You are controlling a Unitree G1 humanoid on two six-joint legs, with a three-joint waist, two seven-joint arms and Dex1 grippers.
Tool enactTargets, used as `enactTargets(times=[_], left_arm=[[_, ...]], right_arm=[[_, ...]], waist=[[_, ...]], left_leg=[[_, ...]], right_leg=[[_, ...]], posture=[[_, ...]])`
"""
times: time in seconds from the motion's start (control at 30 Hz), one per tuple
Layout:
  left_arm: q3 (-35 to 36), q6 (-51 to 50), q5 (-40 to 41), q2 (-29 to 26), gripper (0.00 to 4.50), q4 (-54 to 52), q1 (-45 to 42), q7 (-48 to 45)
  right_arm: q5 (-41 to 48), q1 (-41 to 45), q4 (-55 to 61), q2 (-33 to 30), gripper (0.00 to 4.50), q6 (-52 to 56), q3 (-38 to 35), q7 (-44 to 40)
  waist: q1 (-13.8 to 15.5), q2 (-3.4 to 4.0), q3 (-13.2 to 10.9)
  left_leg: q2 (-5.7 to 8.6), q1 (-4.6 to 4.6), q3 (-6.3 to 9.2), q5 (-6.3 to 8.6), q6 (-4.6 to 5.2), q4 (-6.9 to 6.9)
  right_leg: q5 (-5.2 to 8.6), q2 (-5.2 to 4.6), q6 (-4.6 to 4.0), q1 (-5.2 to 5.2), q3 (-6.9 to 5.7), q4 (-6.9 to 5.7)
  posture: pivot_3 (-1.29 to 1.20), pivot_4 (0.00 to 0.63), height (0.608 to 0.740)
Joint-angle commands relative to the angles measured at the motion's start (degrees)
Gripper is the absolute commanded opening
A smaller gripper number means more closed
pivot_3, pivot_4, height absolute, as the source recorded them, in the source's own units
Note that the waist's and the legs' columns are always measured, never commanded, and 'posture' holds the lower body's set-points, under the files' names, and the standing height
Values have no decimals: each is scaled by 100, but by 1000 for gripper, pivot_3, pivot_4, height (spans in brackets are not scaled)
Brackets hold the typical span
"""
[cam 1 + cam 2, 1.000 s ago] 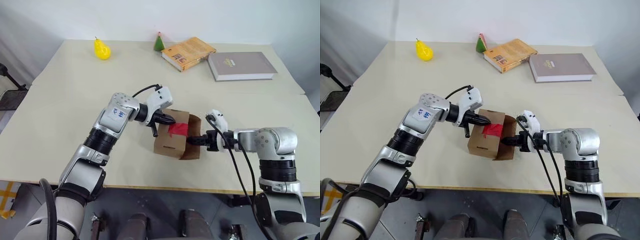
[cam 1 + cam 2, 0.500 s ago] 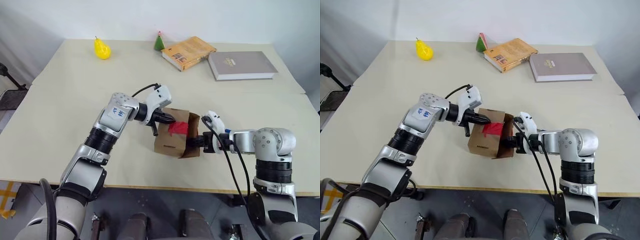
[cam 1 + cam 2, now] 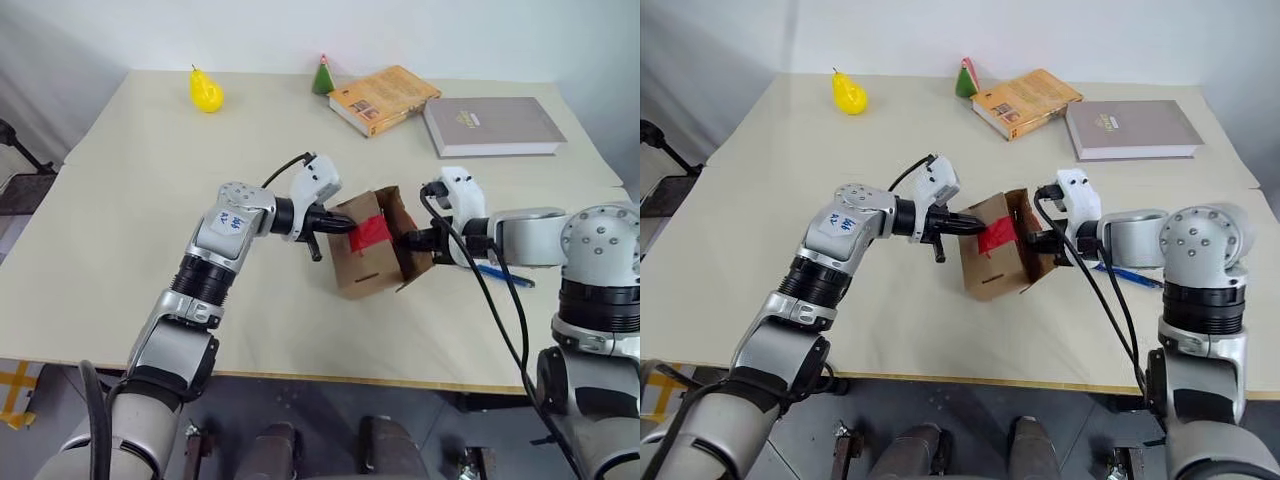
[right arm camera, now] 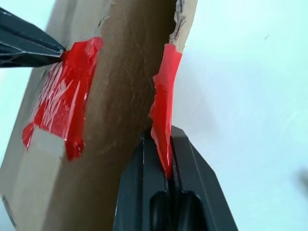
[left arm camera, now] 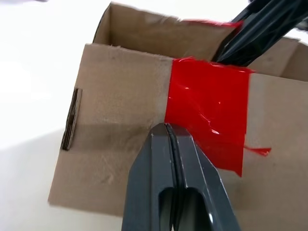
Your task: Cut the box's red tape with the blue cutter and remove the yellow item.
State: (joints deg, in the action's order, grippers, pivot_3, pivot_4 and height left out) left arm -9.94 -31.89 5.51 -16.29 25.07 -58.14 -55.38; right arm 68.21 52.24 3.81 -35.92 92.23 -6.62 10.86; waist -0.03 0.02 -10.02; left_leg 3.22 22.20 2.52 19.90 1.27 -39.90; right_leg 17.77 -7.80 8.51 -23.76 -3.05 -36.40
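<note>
Box (image 3: 372, 252) tipped up betw. grippers: L gripper (image 3: 345, 224) fingers together at red tape (image 5: 209, 113) (cut), R gripper (image 4: 166, 163) clamped on flap; blue cutter (image 3: 505, 275) on table (image 3: 130, 220).

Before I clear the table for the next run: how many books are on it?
2. An orange-brown book lies at the far edge of the table, and a grey book lies just to its right. None seem hidden.

Pale beige table (image 3: 130, 230) spans the frame, a seam crossing its right side. Plain white wall (image 3: 300, 30) across the top; grey floor (image 3: 330, 420) along the bottom, below the table's front edge. Light even, shadows soft.
</note>
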Motion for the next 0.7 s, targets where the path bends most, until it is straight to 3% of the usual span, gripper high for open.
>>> enactTargets(times=[0.03, 0.27, 0.5, 0.7], left_arm=[[155, 100, 202, 112, 0, -35, -96, 83], [320, 123, 323, 77, 0, -33, -136, 95], [294, 48, 378, -130, 0, -3, -140, -140], [213, 86, 331, -446, 0, 136, -235, -500]], right_arm=[[1005, 452, 283, -296, 17, 27, 155, 570], [2474, 845, 239, -821, 17, -67, 613, 1901], [4293, 1338, 291, -1695, 17, -1109, 2004, 3380], [4479, 1585, 290, -1883, 17, -1537, 2650, 3833]], waist=[[0, 0, -1], [4, -1, -1], [0, -1, -2], [-5, -2, -3]], left_leg=[[0, 2, 0, 0, 0, 0], [-2, 13, 2, -1, 3, 2], [-4, 19, 5, -2, 5, 9], [-9, 21, 4, -2, 5, 12]], right_leg=[[0, 0, 0, 0, -1, 2], [-1, 0, 1, 1, -3, 23], [-2, 0, 3, 1, -14, 44], [-2, 0, 3, 1, -25, 47]], posture=[[0, 150, 740], [0, 150, 740], [0, 150, 740], [0, 150, 740]])
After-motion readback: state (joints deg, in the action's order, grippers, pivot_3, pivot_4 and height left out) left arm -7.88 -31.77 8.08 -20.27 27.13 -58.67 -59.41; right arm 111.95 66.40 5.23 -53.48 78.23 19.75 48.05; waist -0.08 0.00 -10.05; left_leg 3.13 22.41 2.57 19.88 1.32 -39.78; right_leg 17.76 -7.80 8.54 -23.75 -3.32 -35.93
